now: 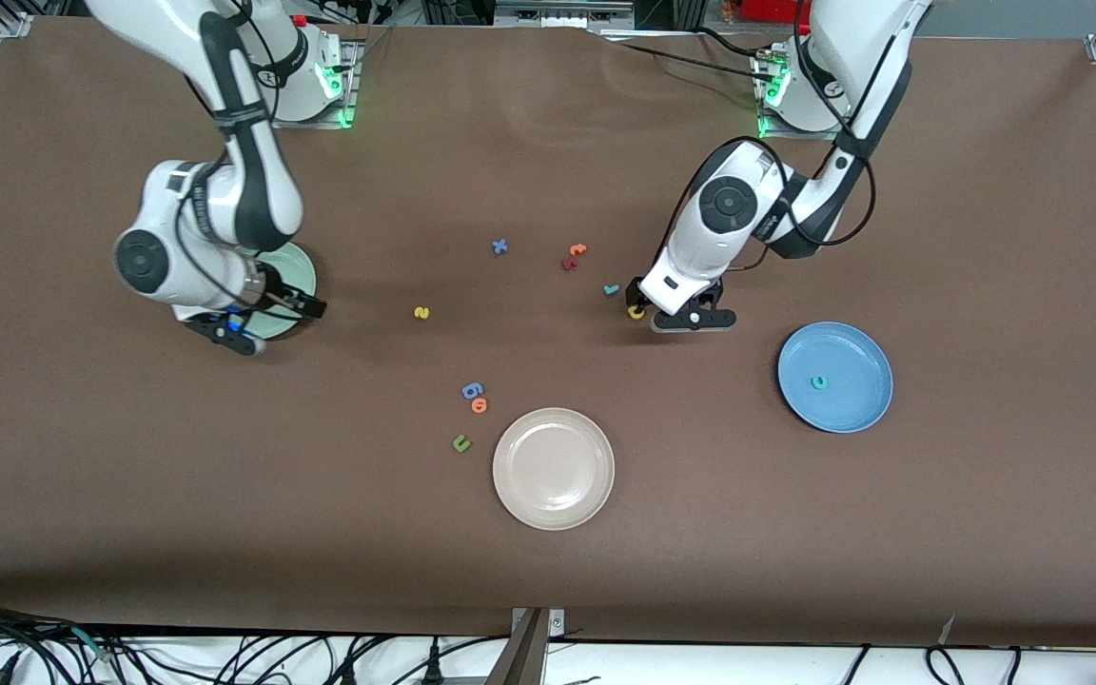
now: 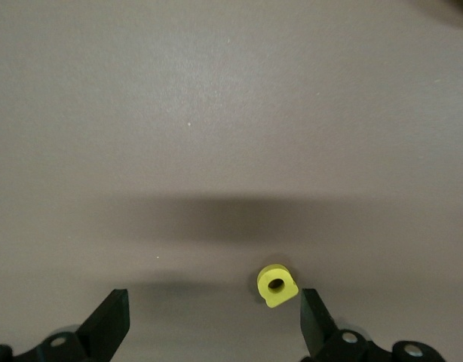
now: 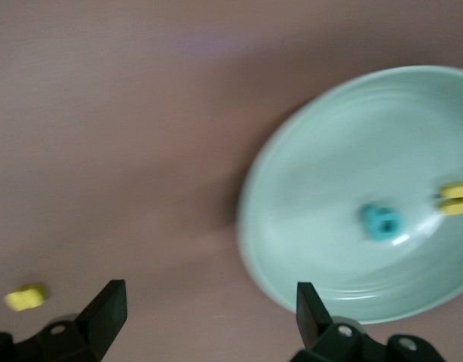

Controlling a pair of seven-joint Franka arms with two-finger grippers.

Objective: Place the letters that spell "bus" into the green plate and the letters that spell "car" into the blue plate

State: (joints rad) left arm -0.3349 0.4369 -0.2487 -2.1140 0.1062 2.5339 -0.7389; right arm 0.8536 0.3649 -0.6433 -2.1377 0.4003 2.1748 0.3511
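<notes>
Left gripper (image 2: 215, 320), fingers wide, low over yellow a (image 2: 277, 285): off-ctr closure may flick it; right gripper (image 3: 209, 320) wide, empty over green plate (image 3: 322, 173).

bare table rings yellow a (image 2: 277, 285) between spread left tool (image 2: 215, 320) fingers.

Yellow a (image 2: 277, 285) lies between the left hand's (image 2: 215, 320) spread fingers.
</notes>
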